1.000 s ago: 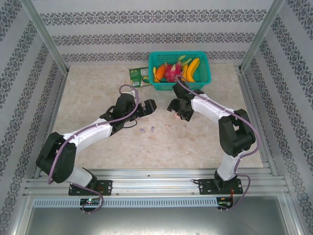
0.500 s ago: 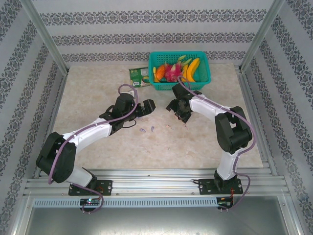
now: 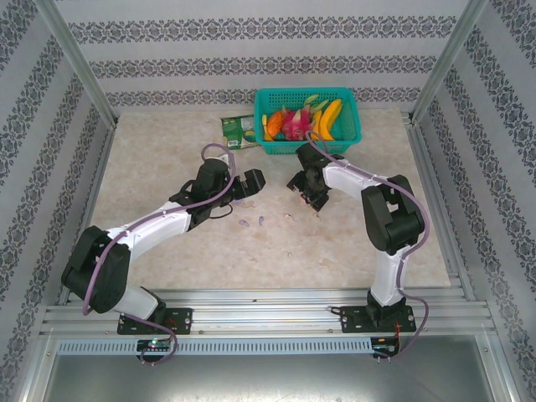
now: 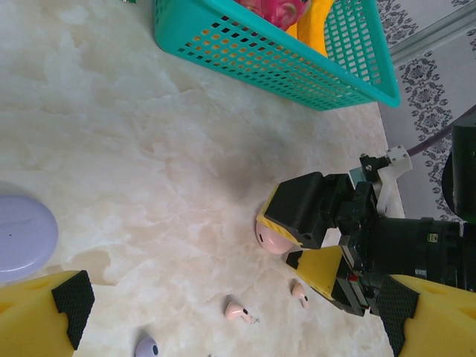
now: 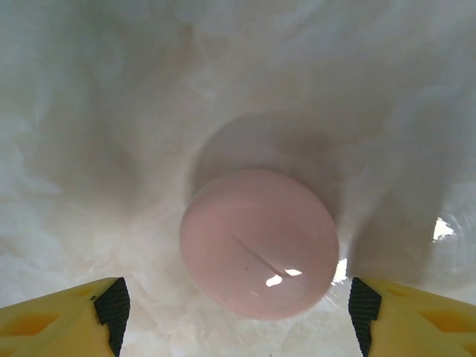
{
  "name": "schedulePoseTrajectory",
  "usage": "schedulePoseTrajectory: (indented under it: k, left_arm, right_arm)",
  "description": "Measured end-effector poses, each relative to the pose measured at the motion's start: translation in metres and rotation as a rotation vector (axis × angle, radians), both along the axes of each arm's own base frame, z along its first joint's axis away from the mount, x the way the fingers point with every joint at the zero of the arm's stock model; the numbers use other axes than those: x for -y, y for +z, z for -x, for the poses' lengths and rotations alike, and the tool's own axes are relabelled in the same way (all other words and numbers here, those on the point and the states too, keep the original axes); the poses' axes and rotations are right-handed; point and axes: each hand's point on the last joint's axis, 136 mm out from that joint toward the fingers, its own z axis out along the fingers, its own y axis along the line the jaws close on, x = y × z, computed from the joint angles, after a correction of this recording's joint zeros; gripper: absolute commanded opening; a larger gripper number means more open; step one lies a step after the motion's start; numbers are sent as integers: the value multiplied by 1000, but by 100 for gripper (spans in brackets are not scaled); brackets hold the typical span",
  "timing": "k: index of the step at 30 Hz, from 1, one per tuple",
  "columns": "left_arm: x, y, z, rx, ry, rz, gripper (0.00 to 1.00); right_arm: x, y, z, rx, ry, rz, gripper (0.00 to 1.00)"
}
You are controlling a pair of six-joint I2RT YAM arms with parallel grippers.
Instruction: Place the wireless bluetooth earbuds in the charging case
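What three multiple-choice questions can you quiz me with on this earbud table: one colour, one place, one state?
1. What colour is the basket? A teal; B red; C black.
2. Where is the pink case? A in the basket; B between the right gripper jaws; C beside the arm bases.
3. How do the right jaws stand? A shut on an earbud; B shut on the case; C open.
Answers: A, its mesh walls are teal; B, the right wrist view shows it between the yellow fingers; C, both fingers stand clear of the case.
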Motion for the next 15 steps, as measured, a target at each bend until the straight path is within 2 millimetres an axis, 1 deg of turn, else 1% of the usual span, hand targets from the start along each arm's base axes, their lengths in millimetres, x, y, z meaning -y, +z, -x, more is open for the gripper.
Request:
schedulePoseTrajectory:
  k: [7, 15]
  left_arm:
    - [-3, 4, 0, 9, 7, 3, 100]
    - [-4, 3, 2, 9, 8, 3, 100]
  right_arm:
    - [-5, 5, -14, 4, 2, 0, 77]
    - [-3, 1, -18, -30, 65, 59, 73]
